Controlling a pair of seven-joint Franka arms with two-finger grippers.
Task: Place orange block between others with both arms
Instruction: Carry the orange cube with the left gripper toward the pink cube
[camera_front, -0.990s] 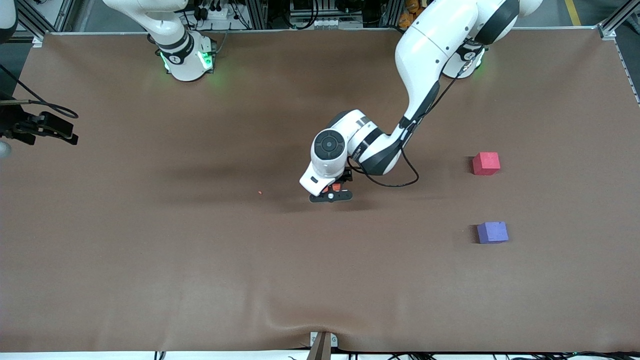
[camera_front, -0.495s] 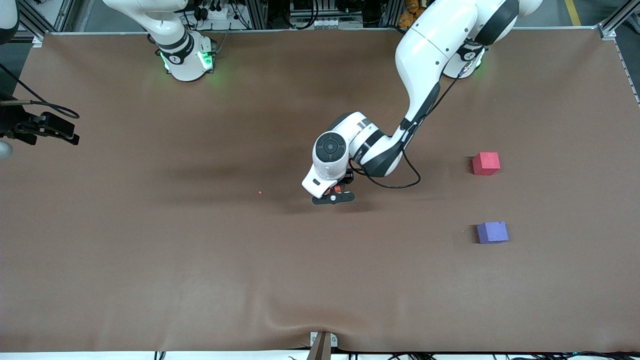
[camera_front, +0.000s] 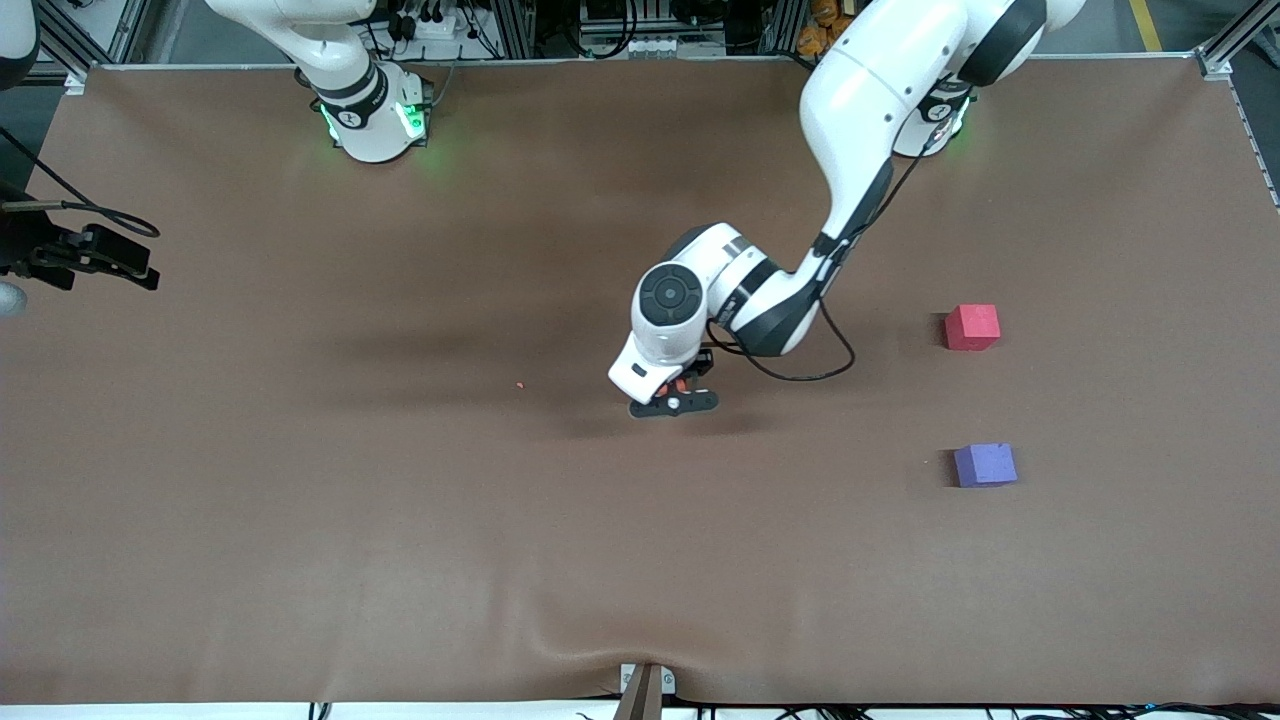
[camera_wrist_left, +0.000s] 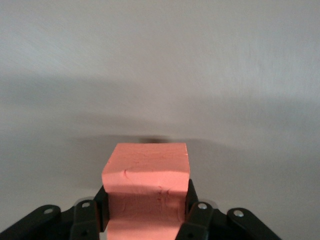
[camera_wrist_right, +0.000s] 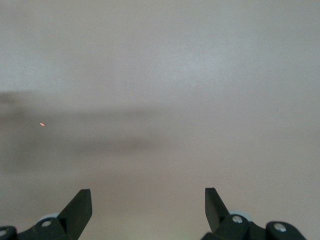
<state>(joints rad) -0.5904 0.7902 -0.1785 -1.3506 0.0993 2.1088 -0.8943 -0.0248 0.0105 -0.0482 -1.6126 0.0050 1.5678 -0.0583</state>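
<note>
Small matte orange foam cube (camera_wrist_left: 146, 192): mid-worktop, clamped between left gripper (camera_front: 676, 397) fingers (camera_wrist_left: 194, 212) on opposite side faces. Likely light, soft, compressible; grip flat sides gently. Right gripper (camera_wrist_right: 148, 206): fingers apart, empty, waiting at worktop's edge.

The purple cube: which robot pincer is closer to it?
Left. The left pincer, clamping the orange block, is mid-table, apart from the purple cube. The right pincer waits open at the right arm's end.

Left gripper (camera_front: 676, 392) clamped shut mid-table — right gripper (camera_wrist_right: 148, 206) spread wide.
</note>
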